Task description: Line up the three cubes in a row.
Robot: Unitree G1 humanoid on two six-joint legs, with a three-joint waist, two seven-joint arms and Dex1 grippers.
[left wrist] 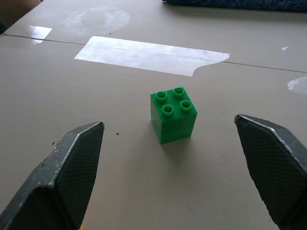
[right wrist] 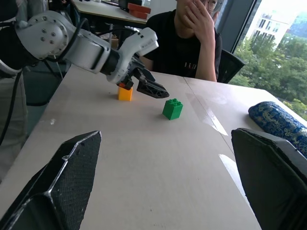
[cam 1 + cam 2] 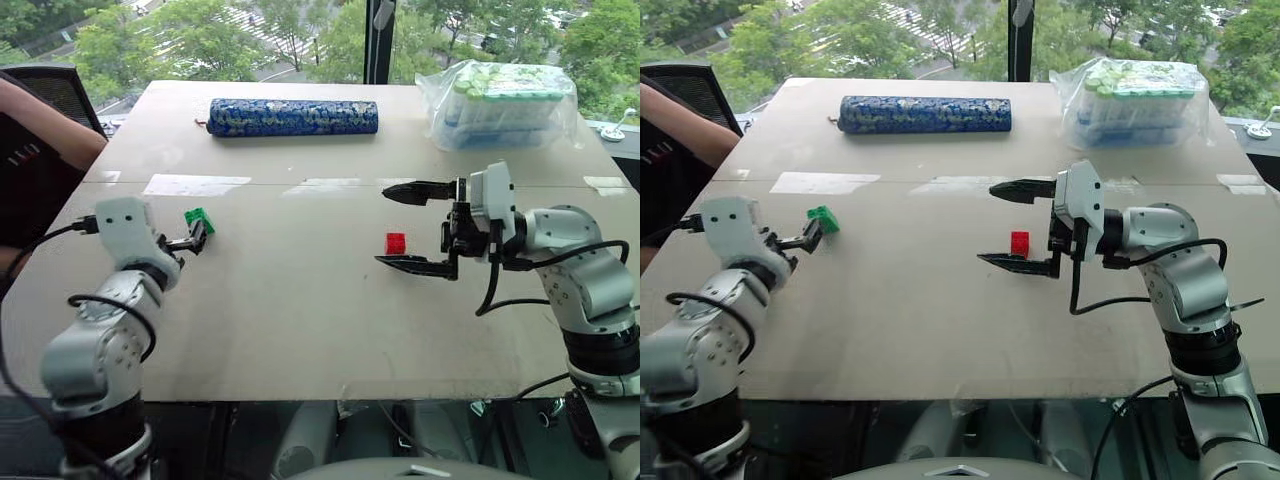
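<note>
The green cube point(image 3: 199, 220) stands on the table's left side, just ahead of my left gripper point(image 3: 198, 237). In the left wrist view the green cube point(image 1: 172, 114) sits a little beyond the wide-apart fingers point(image 1: 72, 167), untouched. The yellow cube point(image 2: 125, 93) rests on the table behind the left gripper point(image 2: 148, 87) in the right wrist view. The red cube point(image 3: 396, 243) sits right of centre. My right gripper point(image 3: 382, 225) points leftward, open. The red cube appears between its two fingers, close to the lower one, and is not gripped.
A blue patterned roll point(image 3: 293, 117) lies along the far edge. A clear bag of green-and-white packs point(image 3: 505, 105) sits at the far right corner. A person point(image 2: 192, 38) sits by the table's left side. Pale tape strips point(image 3: 196, 184) cross the table point(image 3: 300, 320).
</note>
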